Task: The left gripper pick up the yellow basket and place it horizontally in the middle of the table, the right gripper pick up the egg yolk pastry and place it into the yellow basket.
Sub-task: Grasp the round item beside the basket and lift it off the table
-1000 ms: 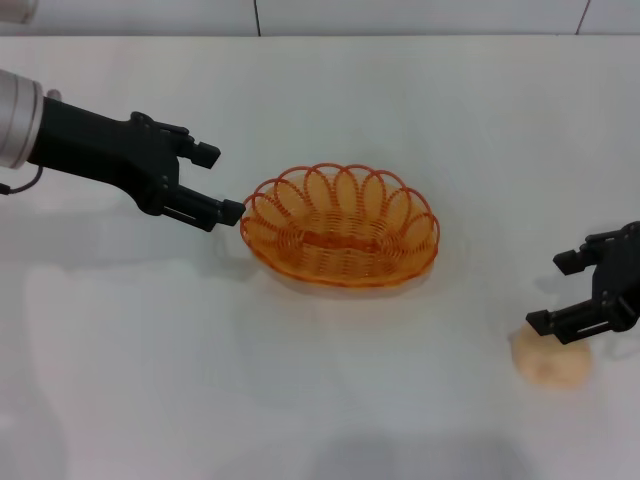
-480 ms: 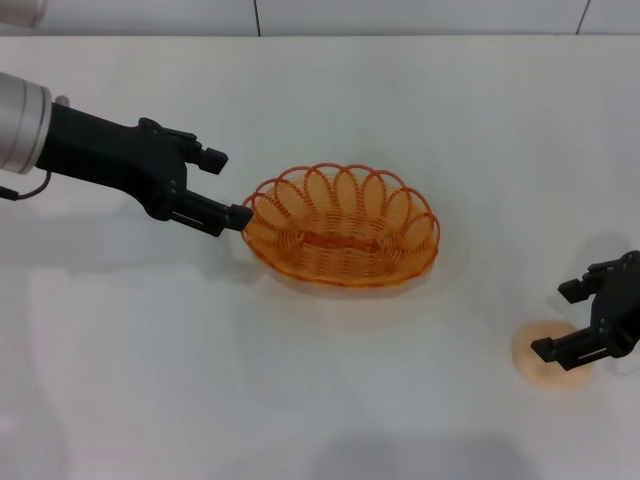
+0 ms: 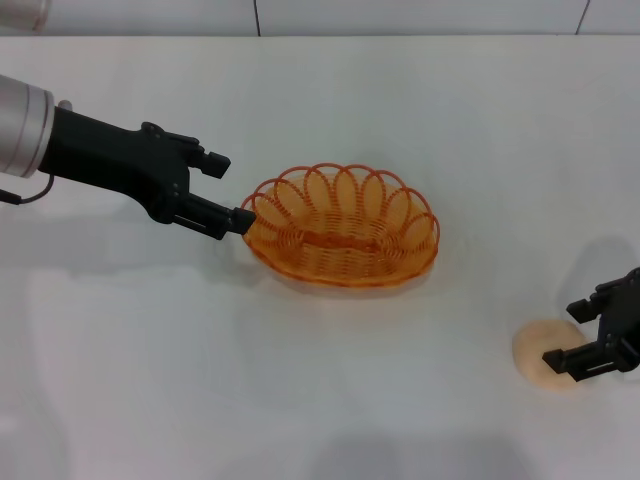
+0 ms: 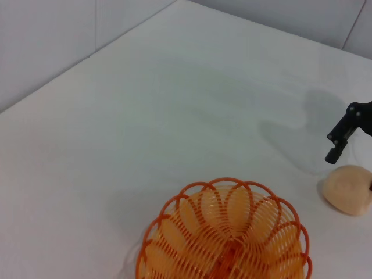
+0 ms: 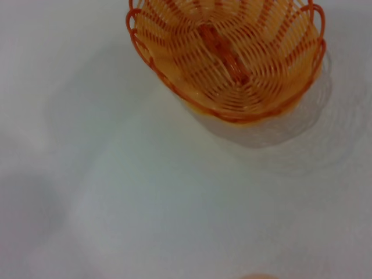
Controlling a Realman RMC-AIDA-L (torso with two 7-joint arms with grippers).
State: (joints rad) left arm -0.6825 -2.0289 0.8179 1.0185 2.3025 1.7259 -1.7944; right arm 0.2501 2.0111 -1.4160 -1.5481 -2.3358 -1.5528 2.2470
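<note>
The yellow basket (image 3: 340,225) lies lengthwise across the middle of the white table (image 3: 300,380). My left gripper (image 3: 236,194) is open at the basket's left end, with its lower fingertip touching the rim and nothing held. The egg yolk pastry (image 3: 538,352) sits on the table at the front right. My right gripper (image 3: 564,334) is open and low over the pastry's right side, one finger across its right edge. The left wrist view shows the basket (image 4: 226,235), the pastry (image 4: 347,189) and a right finger (image 4: 344,132). The right wrist view shows the basket (image 5: 229,52) and a sliver of pastry (image 5: 258,276).
A tiled wall (image 3: 400,15) runs along the table's far edge. Nothing else lies on the table.
My right gripper has moved toward the table's front and down onto the pastry. My left gripper has edged slightly right, closer to the basket's rim.
</note>
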